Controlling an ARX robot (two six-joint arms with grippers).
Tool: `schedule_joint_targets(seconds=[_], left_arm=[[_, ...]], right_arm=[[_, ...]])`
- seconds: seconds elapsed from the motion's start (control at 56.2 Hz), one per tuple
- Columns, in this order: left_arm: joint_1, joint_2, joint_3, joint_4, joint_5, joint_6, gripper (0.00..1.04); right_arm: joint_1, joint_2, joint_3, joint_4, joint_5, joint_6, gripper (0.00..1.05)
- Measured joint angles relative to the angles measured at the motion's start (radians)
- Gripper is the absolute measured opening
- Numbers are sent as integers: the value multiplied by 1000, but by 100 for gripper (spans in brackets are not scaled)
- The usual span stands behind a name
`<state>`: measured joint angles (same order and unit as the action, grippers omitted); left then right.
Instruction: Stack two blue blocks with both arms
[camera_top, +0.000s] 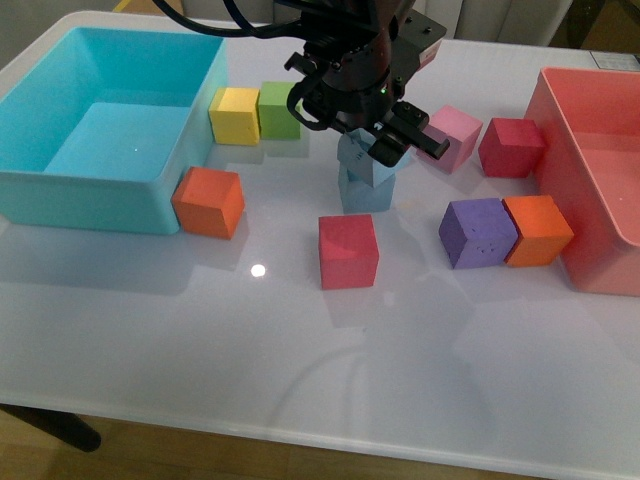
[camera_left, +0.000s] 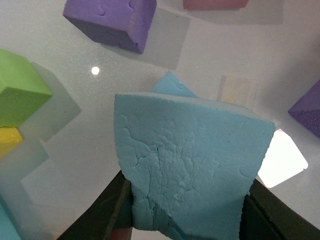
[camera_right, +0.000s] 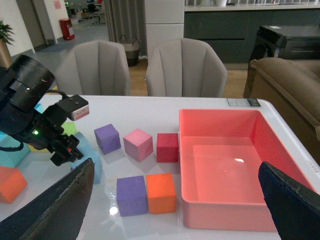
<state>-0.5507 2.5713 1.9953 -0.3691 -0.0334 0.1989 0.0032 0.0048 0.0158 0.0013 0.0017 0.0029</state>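
My left gripper (camera_top: 368, 150) hangs over the middle of the table, shut on a light blue block (camera_top: 362, 158) that is tilted. That block rests on the second blue block (camera_top: 364, 192), which stands on the table. In the left wrist view the held blue block (camera_left: 190, 165) fills the space between the black fingers (camera_left: 107, 210), and a corner of the lower blue block (camera_left: 170, 87) peeks out behind it. My right gripper (camera_right: 175, 170) is open and empty, high above the table's right side and outside the front view.
A turquoise bin (camera_top: 100, 190) sits at the left and a pink bin (camera_top: 590, 200) at the right. Round the stack stand two red cubes (camera_top: 348, 250), orange cubes (camera_top: 208, 202) (camera_top: 538, 230), a purple cube (camera_top: 477, 232), and pink (camera_top: 455, 135), green (camera_top: 278, 110) and yellow (camera_top: 235, 115) cubes.
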Motion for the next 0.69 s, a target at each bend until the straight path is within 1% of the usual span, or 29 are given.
schedule_joint_targets(seconds=[0.32,0.356,0.409,0.498,0.534,0.587,0.64,0.676,0.694], left_arm=[[-5,61,87,-34,-4,0,42],[-5,63,91,-34,-3,-1,46],[-5,68,97,-38,-3,-1,56],[-5,72,100,-39,-3,-1,68],[-5,72,100,-39,-3,-2,75],[-5,72,100,-39,-3,-2,82],[-4,72,97,-39,0,-3,93],[-3,71,93,-37,1,-3,97],[-3,69,88,-35,1,-3,98]], right_arm=[[0,0,0,0,0,0,96],[0,0,0,0,0,0,96],[0,0,0,0,0,0,96],[0,0,0,0,0,0,96],[0,0,0,0,0,0,96],[0,0,0,0,0,0,96],[0,0,0,0,0,0,96],[0,0,0,0,0,0,96],[0,0,0,0,0,0,96]])
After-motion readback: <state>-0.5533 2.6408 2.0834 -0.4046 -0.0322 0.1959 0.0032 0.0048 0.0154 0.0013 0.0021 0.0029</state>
